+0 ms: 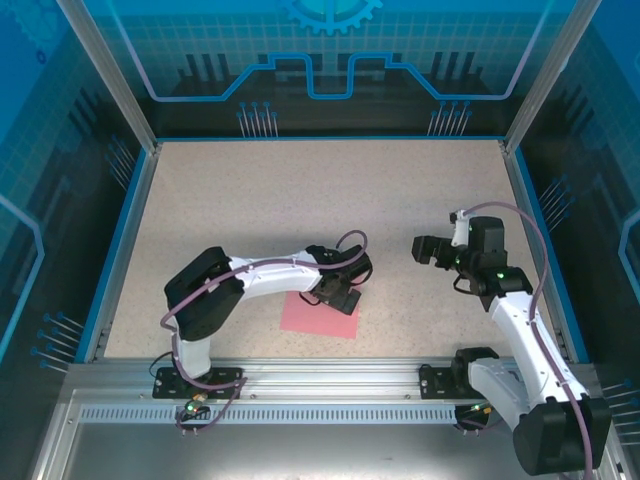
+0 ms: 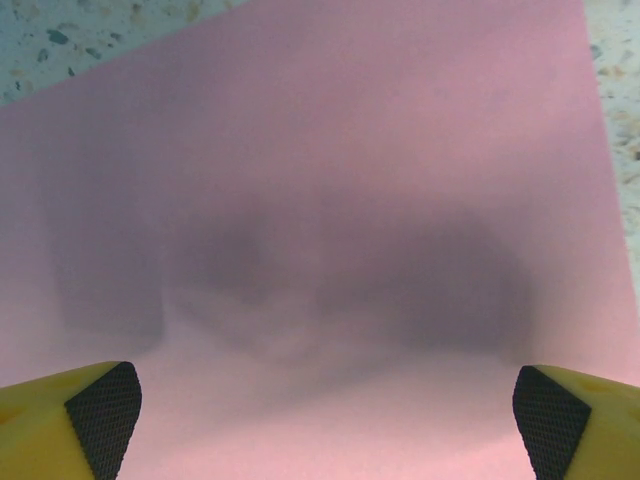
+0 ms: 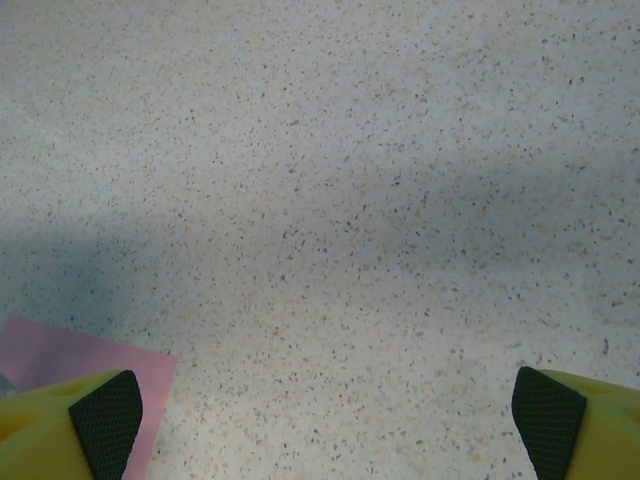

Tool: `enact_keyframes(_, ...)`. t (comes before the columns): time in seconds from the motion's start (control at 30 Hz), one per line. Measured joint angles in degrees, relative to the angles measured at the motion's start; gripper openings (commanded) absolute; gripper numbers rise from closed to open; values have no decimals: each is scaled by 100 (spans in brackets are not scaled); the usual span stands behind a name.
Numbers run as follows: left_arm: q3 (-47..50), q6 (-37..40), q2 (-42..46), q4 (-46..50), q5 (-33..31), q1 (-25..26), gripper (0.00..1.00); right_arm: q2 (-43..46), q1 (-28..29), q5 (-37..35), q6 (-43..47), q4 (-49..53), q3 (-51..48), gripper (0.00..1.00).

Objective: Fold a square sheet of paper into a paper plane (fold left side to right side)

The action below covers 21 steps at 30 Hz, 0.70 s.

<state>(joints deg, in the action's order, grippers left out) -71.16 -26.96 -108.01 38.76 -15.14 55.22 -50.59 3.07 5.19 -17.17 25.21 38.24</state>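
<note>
The square sheet of paper (image 1: 316, 316) is pink-red and lies flat on the speckled table near the front edge, just right of the left arm's base. My left gripper (image 1: 343, 292) hangs low over the sheet's far right part. In the left wrist view the paper (image 2: 320, 180) spans almost the whole frame, shadowed in the middle, and my left gripper (image 2: 320, 420) stands open over it with nothing between the yellow fingers (image 2: 95, 420). My right gripper (image 1: 424, 248) hovers open above bare table to the right of the sheet, with one corner of the paper (image 3: 55, 360) at its lower left.
Blue walls (image 1: 120, 230) and metal posts enclose the speckled table (image 1: 300, 200). An aluminium rail (image 1: 320, 375) with both arm bases runs along the near edge. Bare tabletop (image 3: 350, 200) stretches beyond the right gripper.
</note>
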Motion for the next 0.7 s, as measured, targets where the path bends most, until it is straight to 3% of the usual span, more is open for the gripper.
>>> enact_keyframes(0.4, -153, 4, -293, -2, 457, -282, 99, 7, 11, 0, 0, 232, 0, 99)
enact_keyframes(0.7, -1003, 345, -892, 0, 538, -835, 99, 7, 39, 9, 0, 334, 2, 99)
